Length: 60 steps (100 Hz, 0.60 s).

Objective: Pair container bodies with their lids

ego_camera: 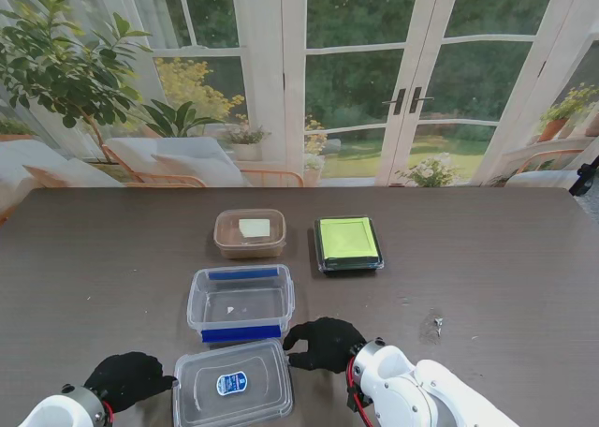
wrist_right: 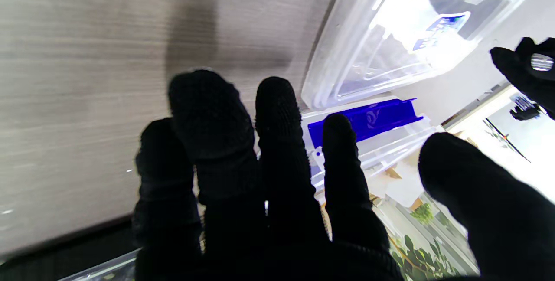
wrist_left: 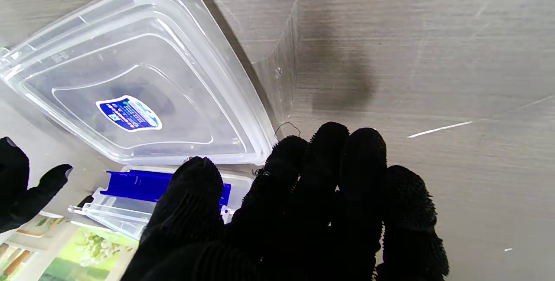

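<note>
Stand view, nearest me: a clear lid point(ego_camera: 232, 383) with a blue sticker lies flat on the dark desk point(ego_camera: 94, 258); the left hand point(ego_camera: 128, 379) sits at its left edge, the right hand point(ego_camera: 323, 344) at its far right corner, both with fingers apart, clamped on nothing; just beyond sits an open clear tub with blue clips point(ego_camera: 241, 302); farther off, a brown container point(ego_camera: 250, 233) and a green-topped box point(ego_camera: 347, 242). Risk, as I judge it: slick thin plastic may slide or tilt if only one hand lifts.

Dark wood-grain surface point(ego_camera: 112, 258) carries: clear rectangular blue-clipped plastic container point(ego_camera: 241, 301), clear flat labelled lid point(ego_camera: 232, 383), brown lidded tub point(ego_camera: 250, 233), black green-topped box point(ego_camera: 347, 242).
</note>
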Each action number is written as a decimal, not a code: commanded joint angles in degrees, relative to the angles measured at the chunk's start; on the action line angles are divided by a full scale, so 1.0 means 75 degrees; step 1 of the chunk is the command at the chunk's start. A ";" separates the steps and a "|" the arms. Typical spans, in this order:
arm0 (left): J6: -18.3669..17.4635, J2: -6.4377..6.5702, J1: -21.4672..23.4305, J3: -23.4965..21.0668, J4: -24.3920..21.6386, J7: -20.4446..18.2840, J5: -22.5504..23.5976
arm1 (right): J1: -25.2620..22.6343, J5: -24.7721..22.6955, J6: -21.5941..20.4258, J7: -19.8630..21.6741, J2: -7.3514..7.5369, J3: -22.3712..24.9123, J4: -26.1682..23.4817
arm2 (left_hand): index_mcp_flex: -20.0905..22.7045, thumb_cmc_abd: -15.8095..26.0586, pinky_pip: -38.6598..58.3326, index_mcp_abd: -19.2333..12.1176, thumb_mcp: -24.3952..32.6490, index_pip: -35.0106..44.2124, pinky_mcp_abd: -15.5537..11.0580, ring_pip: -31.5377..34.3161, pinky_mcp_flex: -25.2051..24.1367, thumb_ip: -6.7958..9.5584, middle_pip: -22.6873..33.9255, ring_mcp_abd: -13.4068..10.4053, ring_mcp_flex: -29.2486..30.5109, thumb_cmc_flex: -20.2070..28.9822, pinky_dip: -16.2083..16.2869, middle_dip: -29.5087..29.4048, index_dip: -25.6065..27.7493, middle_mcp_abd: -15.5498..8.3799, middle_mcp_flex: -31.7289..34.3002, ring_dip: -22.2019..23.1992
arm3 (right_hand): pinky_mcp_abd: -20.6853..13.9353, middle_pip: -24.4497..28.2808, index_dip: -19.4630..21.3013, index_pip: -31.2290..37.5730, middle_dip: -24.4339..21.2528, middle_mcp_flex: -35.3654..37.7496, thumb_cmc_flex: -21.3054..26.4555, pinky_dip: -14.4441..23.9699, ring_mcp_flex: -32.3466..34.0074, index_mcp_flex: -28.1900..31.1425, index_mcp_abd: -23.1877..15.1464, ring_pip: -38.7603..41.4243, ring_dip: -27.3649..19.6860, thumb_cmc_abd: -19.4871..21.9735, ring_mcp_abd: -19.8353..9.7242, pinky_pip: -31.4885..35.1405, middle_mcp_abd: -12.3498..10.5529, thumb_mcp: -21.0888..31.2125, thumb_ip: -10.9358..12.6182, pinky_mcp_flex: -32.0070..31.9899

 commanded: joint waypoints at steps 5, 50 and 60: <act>0.0081 0.0020 -0.0079 0.0129 -0.0053 -0.0456 -0.0036 | 0.0145 -0.0137 0.0108 0.0207 0.0011 -0.0091 0.0159 | 0.0402 0.0432 0.0897 0.0273 -0.0129 0.0272 0.0059 0.0760 0.0677 0.0152 0.0328 0.0248 0.0740 0.0268 0.0382 0.0281 0.0111 0.0270 0.0540 0.0300 | -0.0073 0.0203 0.0163 0.0301 0.0198 -0.0420 -0.0131 -0.0017 0.0116 0.0311 -0.0021 0.0147 0.0020 0.0104 -0.0261 0.0232 0.0035 -0.0035 0.0235 0.1419; 0.0415 0.0136 -0.0381 0.0467 -0.0046 -0.1141 -0.0104 | 0.0481 -0.0367 0.0119 0.0566 0.0112 -0.0456 0.0508 | 0.0653 0.0459 0.1523 0.0476 -0.0137 0.0511 0.0185 0.2101 0.1319 0.0142 0.1086 0.0077 0.1283 0.0335 0.1033 0.1166 0.0108 0.0280 0.0973 0.0746 | -0.0300 0.1160 0.0202 0.0432 0.0848 -0.0796 -0.0067 0.0016 -0.0058 0.0530 -0.0203 0.0650 0.0124 0.0089 -0.0514 0.0262 -0.0125 0.0178 0.0347 0.1375; 0.0484 0.0150 -0.0414 0.0541 -0.0031 -0.1226 -0.0050 | 0.0531 -0.0415 0.0093 0.0610 0.0128 -0.0536 0.0558 | 0.0650 0.0465 0.1547 0.0502 -0.0132 0.0502 0.0196 0.2149 0.1349 0.0144 0.1113 0.0076 0.1311 0.0353 0.1079 0.1216 0.0083 0.0281 0.1001 0.0759 | -0.0324 0.1210 0.0203 0.0433 0.0906 -0.0773 -0.0083 0.0016 -0.0032 0.0510 -0.0193 0.0681 0.0123 0.0100 -0.0529 0.0266 -0.0132 0.0155 0.0349 0.1391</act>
